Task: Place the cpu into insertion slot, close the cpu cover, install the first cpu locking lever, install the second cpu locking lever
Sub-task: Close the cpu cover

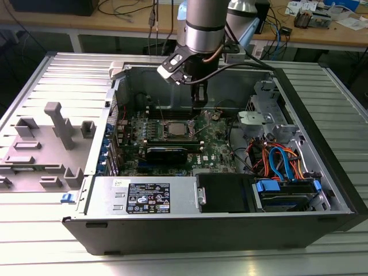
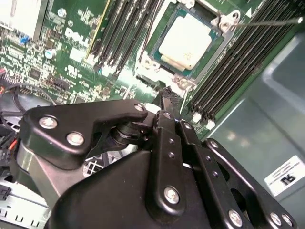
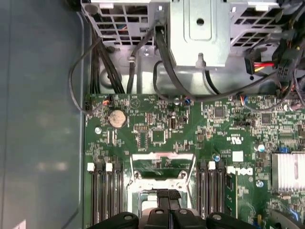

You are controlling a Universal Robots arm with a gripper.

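Your end effector hangs point-down inside the open computer case, with its two black fingers pressed together and nothing visible between them. The tip hovers just above one edge of the insertion slot, not touching anything you can make out. In the second wrist view the cpu lies flat in that slot, silver top up, with a narrow green border showing around it. On the other side of the tip, in the first wrist view, the cpu cover looks swung open: the green circuit board shows through its square window, so it does not lie over the chip. A thin metal rod reaches out from one corner of the slot across the long black memory slots, which flank the slot on both sides. Beyond the cover on the board sit a round coin battery and, past the board's edge, a grey metal drive cage with cables. The case lies on its side near the middle of the ribbed tabletop, and the slot sits toward the case's far wall
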